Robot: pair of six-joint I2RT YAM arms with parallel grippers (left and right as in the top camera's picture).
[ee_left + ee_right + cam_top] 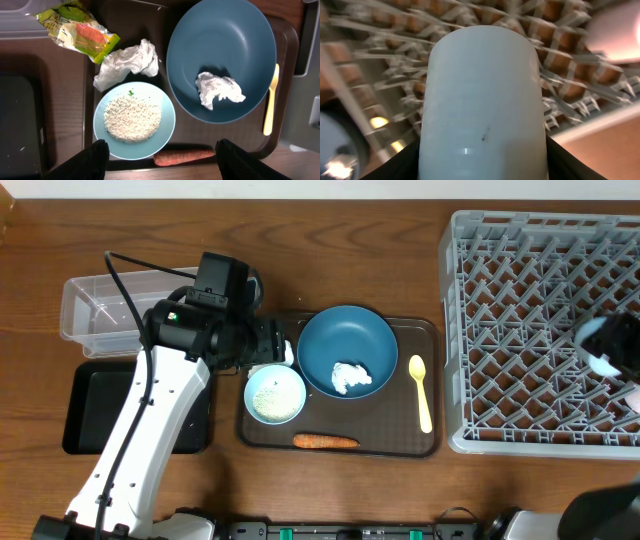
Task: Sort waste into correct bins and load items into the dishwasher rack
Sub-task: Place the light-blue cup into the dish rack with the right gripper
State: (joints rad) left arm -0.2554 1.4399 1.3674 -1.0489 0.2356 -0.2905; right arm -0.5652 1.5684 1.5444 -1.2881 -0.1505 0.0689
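Right claw (482, 167) clasps a cup (482, 85), apparently; overhead barely shows it.

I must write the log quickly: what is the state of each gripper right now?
Left gripper: open, holding nothing.
Right gripper: closed on the light blue cup.

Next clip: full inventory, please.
dishwasher rack: one, grey, right
tub: one, clear, left
shallow tray: one, black, left
serving tray: one, brown, centre
plate: one, blue, on serving tray
bowl: one, light blue, beside plate
rice: heap, white, in bowl
tissues: two, white, in plate, beside bowl
snack wrapper: one, green-orange, by tub
carrot: one, orange, serving tray's front
spoon: one, yellow, beside plate
cup: one, pale, in right pincer
left pincer: open
right pincer: shut on cup
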